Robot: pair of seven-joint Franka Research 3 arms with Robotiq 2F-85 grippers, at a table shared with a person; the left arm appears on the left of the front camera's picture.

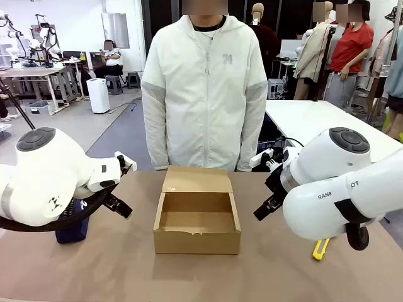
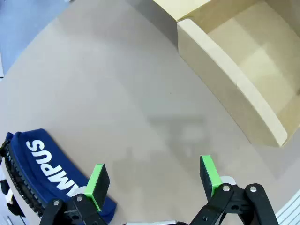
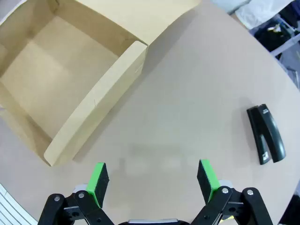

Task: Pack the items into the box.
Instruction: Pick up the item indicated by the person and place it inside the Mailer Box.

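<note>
worktop carried an empty box; nothing was packed. left hand and right hand hung open; next, probably, grip the pencil case at the left edge.

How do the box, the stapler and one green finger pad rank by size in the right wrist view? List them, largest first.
1. The box, cut off at the edge, by far largest.
2. The stapler.
3. The green finger pad, slimmer than the stapler; it sits nearer the camera, so that pair is unsure.
</note>
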